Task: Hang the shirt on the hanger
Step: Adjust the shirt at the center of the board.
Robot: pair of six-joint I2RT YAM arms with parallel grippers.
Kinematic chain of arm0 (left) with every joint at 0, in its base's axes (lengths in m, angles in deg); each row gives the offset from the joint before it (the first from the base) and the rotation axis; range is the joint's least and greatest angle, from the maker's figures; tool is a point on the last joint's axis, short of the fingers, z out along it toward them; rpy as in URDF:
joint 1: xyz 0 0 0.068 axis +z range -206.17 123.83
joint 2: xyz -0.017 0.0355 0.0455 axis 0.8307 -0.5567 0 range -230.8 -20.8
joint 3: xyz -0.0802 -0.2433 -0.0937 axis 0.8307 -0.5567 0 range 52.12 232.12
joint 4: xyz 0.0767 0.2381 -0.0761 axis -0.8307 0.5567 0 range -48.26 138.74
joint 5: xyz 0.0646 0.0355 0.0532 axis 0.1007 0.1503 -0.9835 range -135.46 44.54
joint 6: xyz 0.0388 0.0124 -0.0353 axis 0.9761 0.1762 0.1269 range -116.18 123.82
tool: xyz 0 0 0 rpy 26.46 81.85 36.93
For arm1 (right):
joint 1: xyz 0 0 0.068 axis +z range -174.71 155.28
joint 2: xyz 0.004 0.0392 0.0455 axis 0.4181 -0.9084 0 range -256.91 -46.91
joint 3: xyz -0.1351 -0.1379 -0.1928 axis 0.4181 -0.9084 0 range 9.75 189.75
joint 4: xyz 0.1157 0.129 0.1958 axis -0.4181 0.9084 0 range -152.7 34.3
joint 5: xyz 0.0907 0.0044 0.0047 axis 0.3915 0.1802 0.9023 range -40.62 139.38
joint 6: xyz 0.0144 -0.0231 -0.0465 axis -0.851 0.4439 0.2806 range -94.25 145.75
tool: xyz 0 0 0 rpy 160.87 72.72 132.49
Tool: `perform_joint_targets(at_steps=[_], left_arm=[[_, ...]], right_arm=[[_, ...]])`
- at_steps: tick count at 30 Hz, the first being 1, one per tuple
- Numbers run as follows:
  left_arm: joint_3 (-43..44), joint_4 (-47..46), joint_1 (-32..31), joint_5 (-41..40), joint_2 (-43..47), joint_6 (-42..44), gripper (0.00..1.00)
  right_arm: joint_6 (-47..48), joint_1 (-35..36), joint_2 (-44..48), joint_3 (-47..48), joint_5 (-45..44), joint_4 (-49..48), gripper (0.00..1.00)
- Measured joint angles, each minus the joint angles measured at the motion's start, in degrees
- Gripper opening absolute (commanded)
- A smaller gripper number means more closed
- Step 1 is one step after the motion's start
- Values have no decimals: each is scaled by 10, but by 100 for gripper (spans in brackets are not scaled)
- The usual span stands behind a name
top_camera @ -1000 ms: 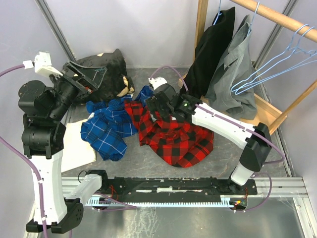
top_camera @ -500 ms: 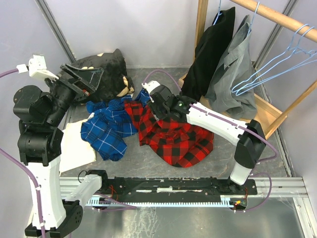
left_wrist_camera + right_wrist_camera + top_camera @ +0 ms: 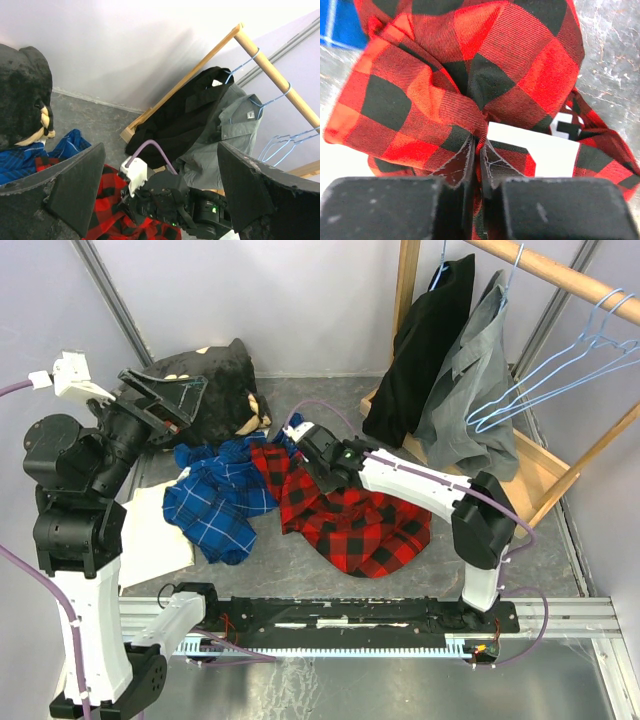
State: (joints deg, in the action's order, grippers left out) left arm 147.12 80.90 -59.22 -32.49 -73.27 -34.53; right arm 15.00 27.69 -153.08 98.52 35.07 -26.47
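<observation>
so the right gripper (image 3: 476,145) is pinched tight on a fold of the red shirt (image 3: 350,525), which lies in a heap on the table (image 3: 290,565) beside the blue shirt (image 3: 215,500). the left gripper (image 3: 165,400) is up high, fingers wide apart, holding nothing. the hanger (image 3: 545,385) hangs on the wooden rail (image 3: 560,275), well apart from the shirt. i think this is the grabbing step. next the shirt needs lifting and opening out, and the hanger needs fetching.

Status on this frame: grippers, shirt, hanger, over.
Left gripper open, raised, empty. Right gripper shut on shirt, which lies in a heap. Hanger on the rail, untouched. Blue plaid shirt lies against the shirt.
</observation>
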Motion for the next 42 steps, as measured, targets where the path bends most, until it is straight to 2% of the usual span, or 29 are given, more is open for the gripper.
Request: perform_joint_targets(at_steps=[1,4,9,17,21,23,24,26,27,30,32,35,38,42], left_arm=[[2,0,0,-2,0,0,99],[9,2,0,-5,0,0,98],[13,3,-1,-10,0,0,98],[-49,0,-1,-11,20,0,98],[-97,-5,-1,-10,35,0,98],[-128,-9,-1,-10,45,0,98],[-138,-9,-1,-9,48,0,98],[-167,-12,-1,-9,56,1,98],[-181,-15,-1,-8,58,2,98],[-222,-16,-1,-6,60,7,97],[-249,-16,-1,-4,60,12,97],[-292,-16,-1,-3,56,20,96],[-326,-15,-1,-3,46,28,96],[-346,-11,-1,-4,40,37,97]], right_arm=[[-4,0,-2,-5,-2,5,0],[-5,0,5,-12,-13,15,0],[2,0,67,-2,-32,17,0],[48,0,141,189,12,2,0],[67,0,224,173,63,-28,1],[74,0,287,111,77,-48,6],[76,0,323,67,79,-56,15],[75,1,385,-25,79,-64,45],[72,1,415,-80,76,-62,56],[46,0,478,-215,62,-25,75],[17,0,503,-294,53,12,83],[-25,0,548,-357,34,70,91],[-57,0,601,-353,-8,97,92],[-73,0,603,-299,-59,112,92]])
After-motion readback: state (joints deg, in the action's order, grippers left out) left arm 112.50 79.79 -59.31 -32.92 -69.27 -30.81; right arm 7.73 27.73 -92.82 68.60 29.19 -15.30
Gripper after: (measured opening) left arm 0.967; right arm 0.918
